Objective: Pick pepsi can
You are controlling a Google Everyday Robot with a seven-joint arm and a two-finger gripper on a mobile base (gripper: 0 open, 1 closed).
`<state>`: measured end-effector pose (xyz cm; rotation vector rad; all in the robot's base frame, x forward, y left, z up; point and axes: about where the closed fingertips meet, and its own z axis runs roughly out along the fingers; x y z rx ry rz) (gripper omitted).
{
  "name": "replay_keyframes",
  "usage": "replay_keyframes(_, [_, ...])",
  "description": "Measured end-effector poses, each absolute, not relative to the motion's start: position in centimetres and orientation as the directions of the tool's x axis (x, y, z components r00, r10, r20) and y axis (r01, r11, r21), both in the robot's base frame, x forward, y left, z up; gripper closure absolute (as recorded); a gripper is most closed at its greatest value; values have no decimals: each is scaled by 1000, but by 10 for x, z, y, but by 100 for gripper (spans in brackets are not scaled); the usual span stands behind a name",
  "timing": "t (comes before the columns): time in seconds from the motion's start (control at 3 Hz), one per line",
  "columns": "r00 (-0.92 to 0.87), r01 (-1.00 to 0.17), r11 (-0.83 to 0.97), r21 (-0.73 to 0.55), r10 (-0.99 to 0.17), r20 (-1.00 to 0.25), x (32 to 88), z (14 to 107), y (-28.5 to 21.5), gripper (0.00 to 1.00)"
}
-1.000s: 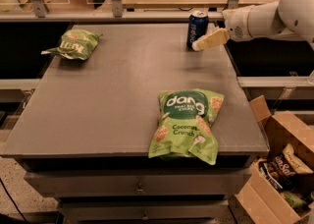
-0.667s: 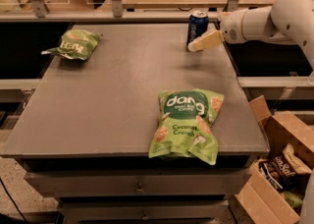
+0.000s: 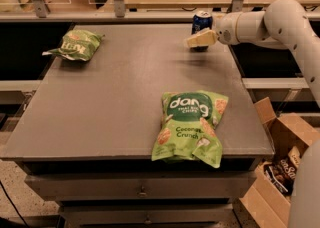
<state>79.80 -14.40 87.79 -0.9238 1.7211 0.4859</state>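
Observation:
The pepsi can (image 3: 201, 23) is a small dark blue can with a silver top. It stands upright at the far right of the grey table (image 3: 125, 87). My gripper (image 3: 201, 38) reaches in from the right on a white arm. Its cream-coloured fingers (image 3: 200, 40) lie right in front of the can's lower part and hide it. I cannot tell whether they touch the can.
A large green Dang snack bag (image 3: 190, 127) lies near the table's front right edge. A smaller green bag (image 3: 75, 44) lies at the far left. An open cardboard box (image 3: 280, 172) with snacks stands on the floor to the right. A rail with posts runs behind the table.
The arm has shifted a little to the left and its elbow has swung lower. The gripper has stayed in front of the can. The can has not moved.

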Motion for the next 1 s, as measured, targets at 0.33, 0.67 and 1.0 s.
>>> replay_keyframes(0.33, [-118,-775,624,-98,-295,-948,806,879,-141,39])
replay_keyframes(0.67, [-81,-782,617,-94,-251,-965,805,892,-148,62])
replay_keyframes(1.0, [-51,-808,579,-106,-249,-967,795,909,-154,85])
